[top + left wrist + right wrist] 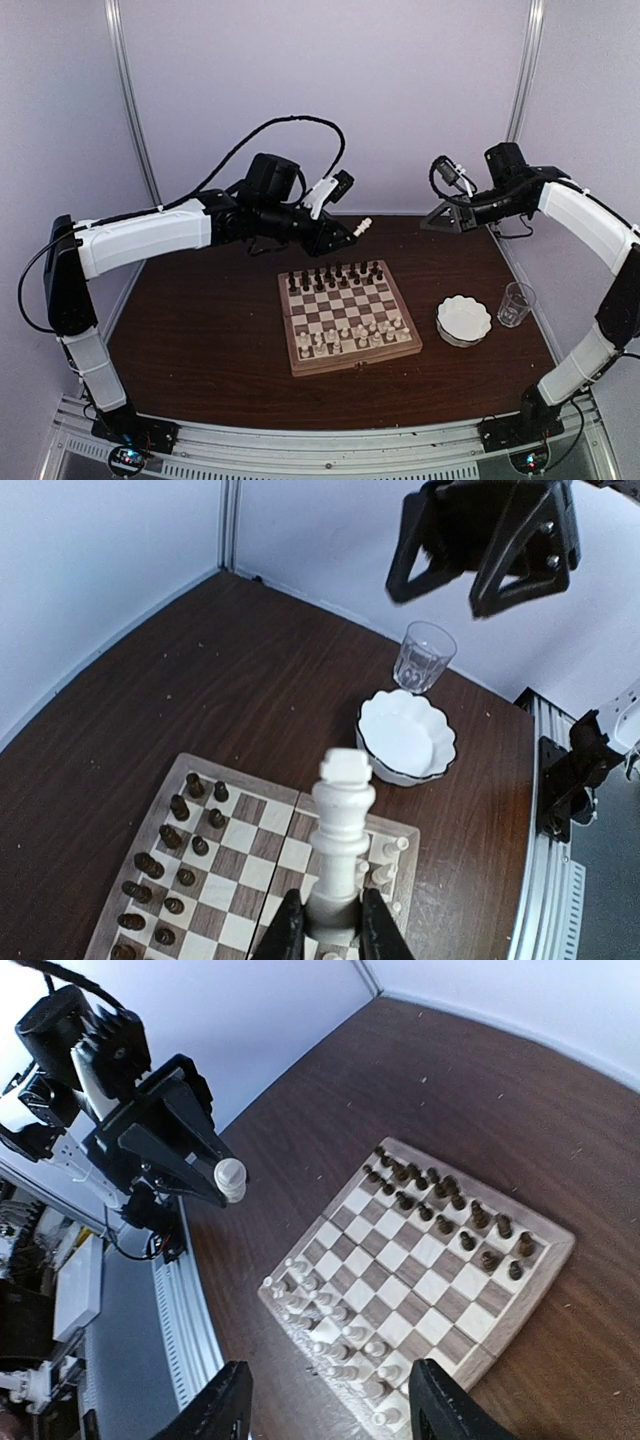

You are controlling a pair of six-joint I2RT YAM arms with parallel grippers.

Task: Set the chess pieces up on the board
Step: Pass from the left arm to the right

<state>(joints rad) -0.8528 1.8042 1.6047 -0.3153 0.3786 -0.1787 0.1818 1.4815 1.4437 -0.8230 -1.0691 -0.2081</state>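
The board [296, 362] lies mid-table with dark pieces [335, 275] along its far rows and cream pieces [355, 335] along its near rows. My left gripper [352, 231] is raised above and behind the board's far edge, shut on a cream-white king [341, 825] by its base; the king also shows in the right wrist view [230, 1177]. My right gripper [440, 221] is open and empty, raised high at the far right, its fingers [228, 1412] spread beyond the board's far right corner.
A white scalloped bowl [463, 320] stands right of the board, and a clear glass [515, 303] stands beside it. Both also show in the left wrist view: the bowl [405, 736] and the glass [423, 657]. Walls close in at the back and sides.
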